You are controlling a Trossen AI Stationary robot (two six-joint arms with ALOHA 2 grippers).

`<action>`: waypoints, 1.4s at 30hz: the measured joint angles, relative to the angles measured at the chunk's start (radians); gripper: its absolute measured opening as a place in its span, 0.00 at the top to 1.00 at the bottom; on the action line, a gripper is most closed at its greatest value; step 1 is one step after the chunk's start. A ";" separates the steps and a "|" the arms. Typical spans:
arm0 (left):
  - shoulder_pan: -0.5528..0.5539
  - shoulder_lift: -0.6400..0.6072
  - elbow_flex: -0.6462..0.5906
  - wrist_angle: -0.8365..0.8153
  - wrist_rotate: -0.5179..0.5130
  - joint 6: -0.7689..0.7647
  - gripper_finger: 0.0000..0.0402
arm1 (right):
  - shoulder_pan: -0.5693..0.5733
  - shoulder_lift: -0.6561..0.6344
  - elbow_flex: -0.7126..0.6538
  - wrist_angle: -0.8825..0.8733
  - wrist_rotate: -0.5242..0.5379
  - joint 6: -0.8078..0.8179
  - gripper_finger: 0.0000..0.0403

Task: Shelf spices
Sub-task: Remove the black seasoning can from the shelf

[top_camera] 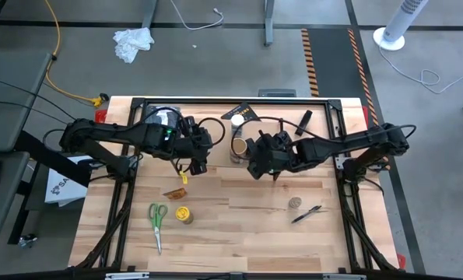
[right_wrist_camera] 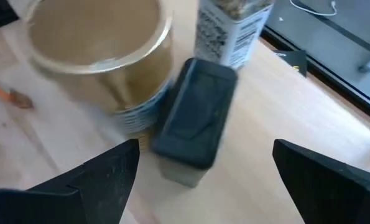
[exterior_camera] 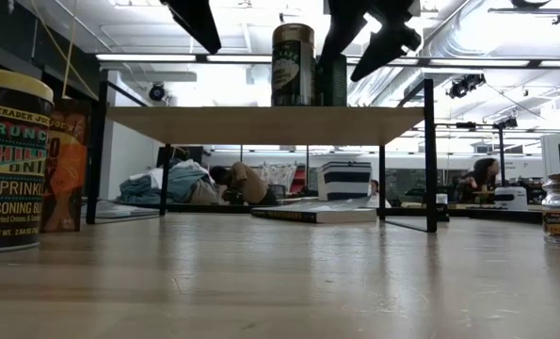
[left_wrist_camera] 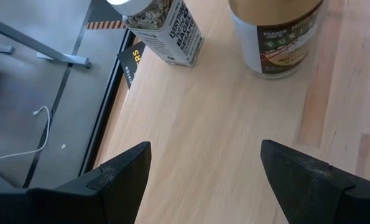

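Jaws spread wide, both empty.

Open fingers (left_wrist_camera: 119, 171) near two spice jars (left_wrist_camera: 278, 34).

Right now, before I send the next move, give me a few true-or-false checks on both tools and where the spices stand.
1. The left tool is open and holds nothing. True.
2. The right tool is shut on the black-lidded jar. False: it is open, the jar standing free ahead of it.
3. The yellow-lidded jar already stands on the shelf. False: it is on the table, near the green-handled scissors.
4. The white-lidded jar and the wide tan jar stand upright beside each other. True.
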 joint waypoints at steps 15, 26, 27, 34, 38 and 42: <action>0.000 0.000 0.000 0.004 -0.030 -0.045 0.25 | -0.054 0.000 0.000 0.008 -0.057 0.005 0.27; 0.000 0.000 0.000 0.004 -0.006 -0.037 0.25 | -0.077 0.000 0.000 0.008 -0.069 0.004 0.70; 0.000 0.000 0.000 0.004 -0.006 -0.037 0.25 | -0.077 -0.003 0.000 0.008 -0.069 0.004 0.70; 0.000 0.000 0.000 0.003 -0.006 -0.035 0.25 | -0.078 -0.054 0.000 -0.024 -0.066 -0.002 0.70; 0.000 0.000 0.000 0.000 -0.005 -0.034 0.25 | -0.074 -0.124 0.000 -0.069 -0.109 -0.012 0.70; 0.002 0.000 0.000 -0.010 0.023 -0.034 0.25 | -0.026 -0.229 0.000 -0.103 -0.286 -0.080 0.70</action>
